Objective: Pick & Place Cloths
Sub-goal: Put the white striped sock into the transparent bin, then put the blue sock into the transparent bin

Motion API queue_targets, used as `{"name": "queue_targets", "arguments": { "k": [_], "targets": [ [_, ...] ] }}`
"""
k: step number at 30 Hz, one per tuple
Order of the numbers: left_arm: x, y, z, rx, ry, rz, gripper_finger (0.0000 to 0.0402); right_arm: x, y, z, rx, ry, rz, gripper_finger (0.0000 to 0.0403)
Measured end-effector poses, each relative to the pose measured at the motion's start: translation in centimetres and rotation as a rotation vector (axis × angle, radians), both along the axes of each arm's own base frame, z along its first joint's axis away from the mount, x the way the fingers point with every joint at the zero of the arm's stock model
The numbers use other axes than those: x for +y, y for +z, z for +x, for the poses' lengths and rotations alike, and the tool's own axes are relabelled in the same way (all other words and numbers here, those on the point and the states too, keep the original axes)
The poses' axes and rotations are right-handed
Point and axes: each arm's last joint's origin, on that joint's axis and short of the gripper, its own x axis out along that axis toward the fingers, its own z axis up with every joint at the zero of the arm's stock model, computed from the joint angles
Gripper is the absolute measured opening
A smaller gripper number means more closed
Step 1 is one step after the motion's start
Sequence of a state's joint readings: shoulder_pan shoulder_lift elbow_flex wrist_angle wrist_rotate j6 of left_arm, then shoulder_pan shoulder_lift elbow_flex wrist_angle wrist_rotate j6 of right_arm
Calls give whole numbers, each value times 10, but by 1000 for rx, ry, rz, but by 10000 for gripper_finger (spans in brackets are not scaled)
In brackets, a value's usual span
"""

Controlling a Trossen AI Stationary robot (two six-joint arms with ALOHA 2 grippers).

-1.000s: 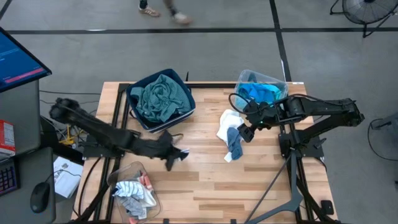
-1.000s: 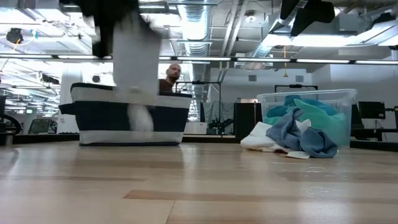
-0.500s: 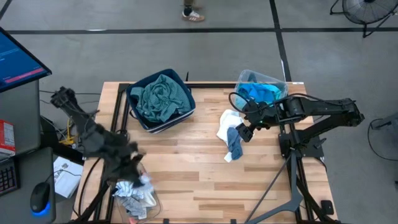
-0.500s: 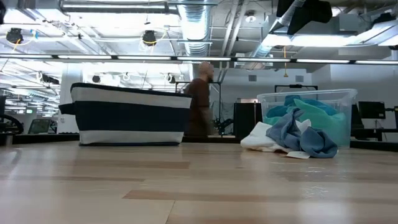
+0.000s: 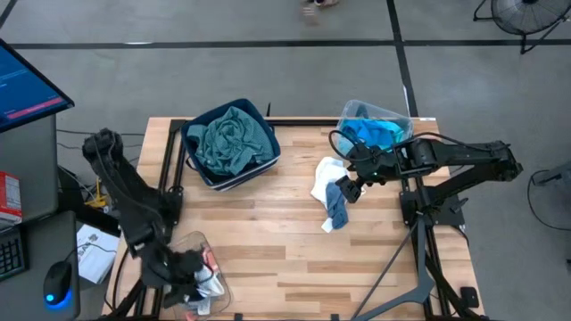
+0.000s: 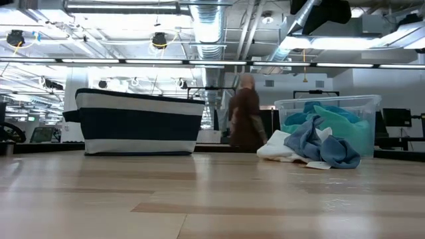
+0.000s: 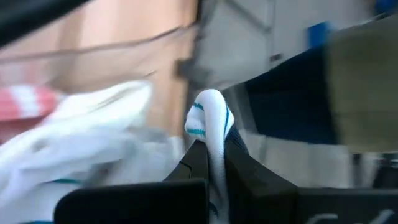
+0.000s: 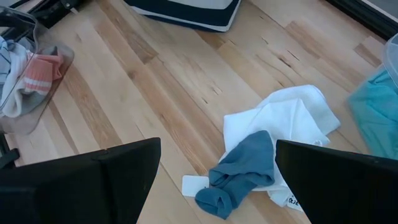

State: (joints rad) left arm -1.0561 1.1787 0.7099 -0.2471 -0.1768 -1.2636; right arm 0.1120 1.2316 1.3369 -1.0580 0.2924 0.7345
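My left gripper (image 5: 193, 273) is over the clear tub (image 5: 183, 245) at the table's near left corner, shut on a white sock with teal stripes (image 7: 210, 121). Grey, white and coral socks (image 8: 38, 67) lie in that tub. My right gripper (image 5: 350, 189) hangs open above a white garment (image 5: 328, 171) and a blue one (image 5: 337, 207), which lie heaped on the table right of centre. The teal-green checked shirt (image 5: 230, 138) fills the dark blue bin (image 5: 268, 160). Turquoise and blue tops (image 5: 373, 132) sit in a second clear tub (image 5: 399, 116) at the far right. My left gripper pinches the white sock between its two fingers. A folded loop of the sock (image 7: 211, 106) stands out past the fingertips (image 7: 198, 157). The fingers slant down over the tub. Whether the sock's hidden remainder rests on the socks below, I cannot tell.
A person (image 6: 247, 119) walks past in the room beyond the table's far edge. Bare wood lies across the table's middle and near side. A desk with a monitor (image 5: 27, 85) stands off the table's left.
My left gripper has swung from the table's middle toward its near left corner, carrying the white sock, and now hangs over the clear tub there. It has stayed shut. The person beyond the far edge has walked toward the right.
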Motion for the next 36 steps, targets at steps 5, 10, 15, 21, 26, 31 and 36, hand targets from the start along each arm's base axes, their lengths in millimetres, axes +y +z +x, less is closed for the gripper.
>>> {"name": "queue_targets", "arguments": {
  "k": [5,10,15,21,26,31,36],
  "targets": [
    [-7,-35,6,78,12,126,0,0,0,0,-3,0,0,311],
    [-10,-53,13,140,33,173,9,0,1,2,-24,0,3,311],
    [-10,-54,15,160,29,163,59,1,3,4,-58,2,7,311],
    [-16,-49,16,159,-32,76,158,3,2,2,-28,29,-8,311],
    [-18,-37,18,149,-52,-47,243,2,-10,1,45,-60,11,311],
    [-4,-14,22,138,13,-165,291,0,-51,5,183,-215,77,311],
    [19,17,24,26,92,-267,298,3,-103,14,330,-303,133,311]
  ]
}}
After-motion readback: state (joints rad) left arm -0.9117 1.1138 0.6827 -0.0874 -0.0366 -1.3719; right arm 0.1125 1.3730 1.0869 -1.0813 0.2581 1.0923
